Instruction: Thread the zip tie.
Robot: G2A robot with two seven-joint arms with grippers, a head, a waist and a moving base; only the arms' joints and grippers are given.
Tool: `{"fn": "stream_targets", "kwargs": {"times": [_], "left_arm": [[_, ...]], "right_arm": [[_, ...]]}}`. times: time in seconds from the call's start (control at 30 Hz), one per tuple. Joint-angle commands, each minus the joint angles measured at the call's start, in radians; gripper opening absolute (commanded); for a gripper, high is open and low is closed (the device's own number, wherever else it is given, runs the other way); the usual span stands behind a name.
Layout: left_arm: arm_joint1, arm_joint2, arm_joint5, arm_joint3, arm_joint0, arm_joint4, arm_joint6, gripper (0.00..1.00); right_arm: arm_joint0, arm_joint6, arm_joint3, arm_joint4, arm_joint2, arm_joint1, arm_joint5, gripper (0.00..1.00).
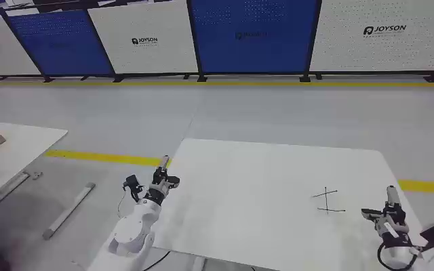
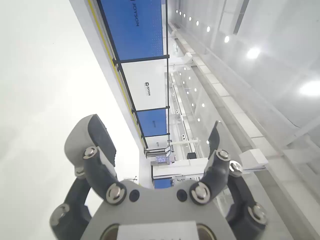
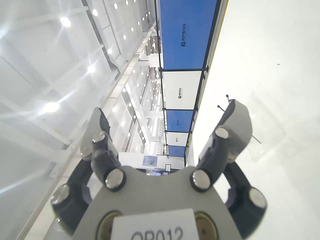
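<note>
White table (image 1: 271,169) on a grey floor (image 1: 203,112), yellow floor line (image 1: 102,157) meeting its left and right edges, blue and white partition panels (image 1: 254,34) behind, second white table (image 1: 27,142) off its left edge, ceiling lights (image 2: 253,53) overhead

Bright ceiling lamps (image 3: 65,21) flare with streaks; the white table (image 1: 271,196) glares.

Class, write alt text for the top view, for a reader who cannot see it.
Thin black zip ties lie crossed on a white table, toward the robot's right. The right gripper sits open at the table edge close beside them. The left gripper is open at the opposite edge, far from them.
</note>
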Motion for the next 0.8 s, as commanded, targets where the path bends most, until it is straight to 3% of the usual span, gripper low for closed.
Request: {"fn": "stream_targets", "kwargs": {"times": [0.0, 0.03, 0.07, 0.1, 0.13, 0.17, 0.2, 0.23, 0.27, 0.4, 0.63, 0.77], "left_arm": [[0.0, 0.0, 0.0, 0.0, 0.0, 0.0, 0.0, 1.0], [0.0, 0.0, 0.0, 0.0, 0.0, 0.0, 0.0, 1.0], [0.0, 0.0, 0.0, 0.0, 0.0, 0.0, 0.0, 0.78], [0.0, 0.0, 0.0, 0.0, 0.0, 0.0, 0.0, 0.78], [0.0, 0.0, 0.0, 0.0, 0.0, 0.0, 0.0, 1.0], [0.0, 0.0, 0.0, 0.0, 0.0, 0.0, 0.0, 0.78], [0.0, 0.0, 0.0, 0.0, 0.0, 0.0, 0.0, 1.0], [0.0, 0.0, 0.0, 0.0, 0.0, 0.0, 0.0, 1.0], [0.0, 0.0, 0.0, 0.0, 0.0, 0.0, 0.0, 1.0], [0.0, 0.0, 0.0, 0.0, 0.0, 0.0, 0.0, 1.0], [0.0, 0.0, 0.0, 0.0, 0.0, 0.0, 0.0, 1.0], [0.0, 0.0, 0.0, 0.0, 0.0, 0.0, 0.0, 1.0]], "right_arm": [[0.0, 0.0, 0.0, 0.0, 0.0, 0.0, 0.0, 0.78], [0.0, 0.0, 0.0, 0.0, 0.0, 0.0, 0.0, 0.78], [0.0, 0.0, 0.0, 0.0, 0.0, 0.0, 0.0, 0.78], [0.0, 0.0, 0.0, 0.0, 0.0, 0.0, 0.0, 1.0], [0.0, 0.0, 0.0, 0.0, 0.0, 0.0, 0.0, 0.78], [0.0, 0.0, 0.0, 0.0, 0.0, 0.0, 0.0, 1.0], [0.0, 0.0, 0.0, 0.0, 0.0, 0.0, 0.0, 1.0], [0.0, 0.0, 0.0, 0.0, 0.0, 0.0, 0.0, 0.78], [0.001, 0.007, -0.004, -0.005, 0.002, 0.001, -0.003, 1.0], [-0.02, 0.103, -0.021, -0.038, 0.041, 0.007, -0.021, 1.0], [-0.034, 0.434, -0.037, -0.189, 0.136, 0.037, -0.007, 1.0], [-0.032, 0.459, -0.033, -0.2, 0.147, 0.04, -0.007, 1.0]]}}
